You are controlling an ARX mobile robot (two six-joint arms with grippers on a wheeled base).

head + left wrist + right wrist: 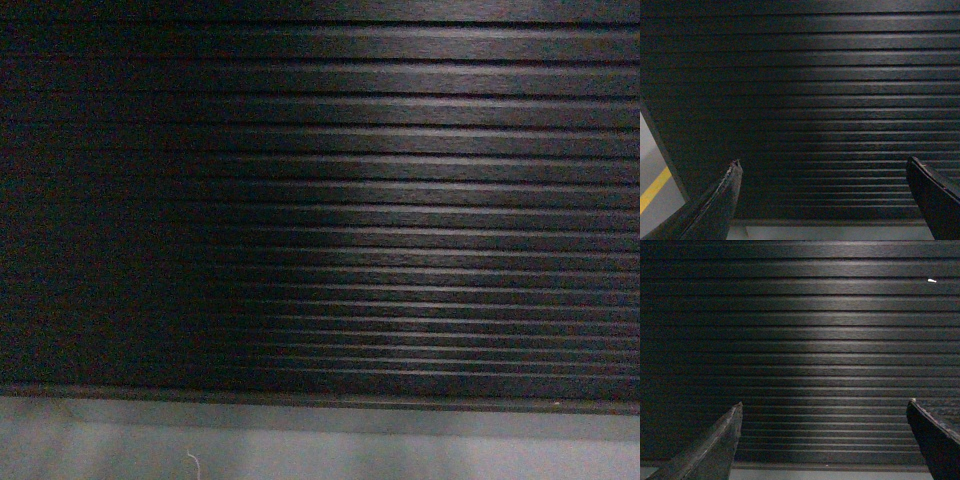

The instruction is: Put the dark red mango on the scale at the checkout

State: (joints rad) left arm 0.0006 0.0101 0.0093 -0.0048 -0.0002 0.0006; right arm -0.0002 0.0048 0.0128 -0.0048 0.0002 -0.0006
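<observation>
Checkout [330,200] slatted front fills all views, close ahead; grey floor [300,445] below. Mango and scale appear nowhere. Left gripper [822,172] and right gripper [824,412] spread wide, holding nothing.

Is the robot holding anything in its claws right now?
No. The left tool and the right tool are both open and empty, facing the ribbed front of the checkout.

Checkout [400,200] top cut off — only slatted front shows.
</observation>
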